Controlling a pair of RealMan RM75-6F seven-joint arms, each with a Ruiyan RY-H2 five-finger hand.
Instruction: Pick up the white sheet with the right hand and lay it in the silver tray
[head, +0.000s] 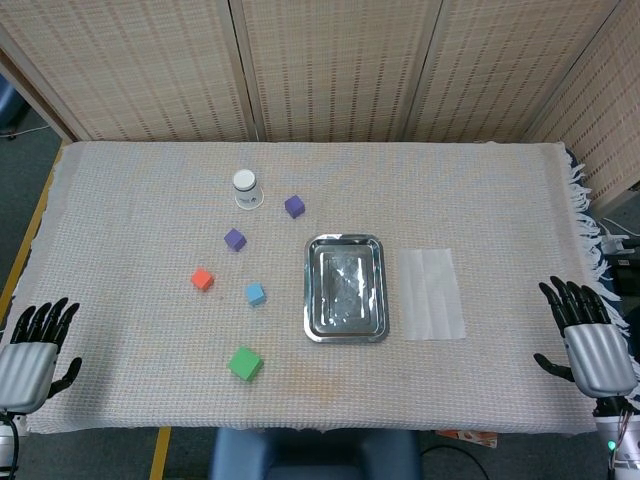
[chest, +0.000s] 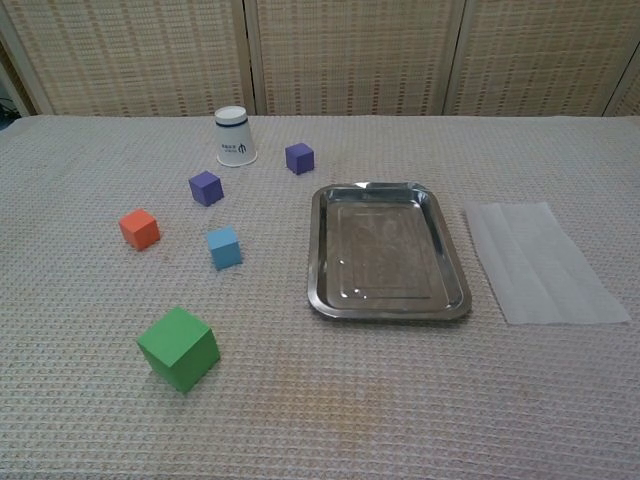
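Note:
The white sheet (head: 433, 293) (chest: 541, 261) lies flat on the cloth, just right of the silver tray (head: 312, 290) (chest: 319, 260), which holds nothing. My right hand (head: 586, 334) hovers at the table's right front edge, fingers spread and empty, well to the right of the sheet. At the left front corner my left hand (head: 33, 351) is open too. Neither hand shows in the chest view.
Left of the tray lie a green cube (head: 244, 363), a light blue cube (head: 255, 293), an orange cube (head: 202, 279) and two purple cubes (head: 234, 239) (head: 294, 206). An upturned white paper cup (head: 245, 187) stands behind them. Wicker screens close off the back.

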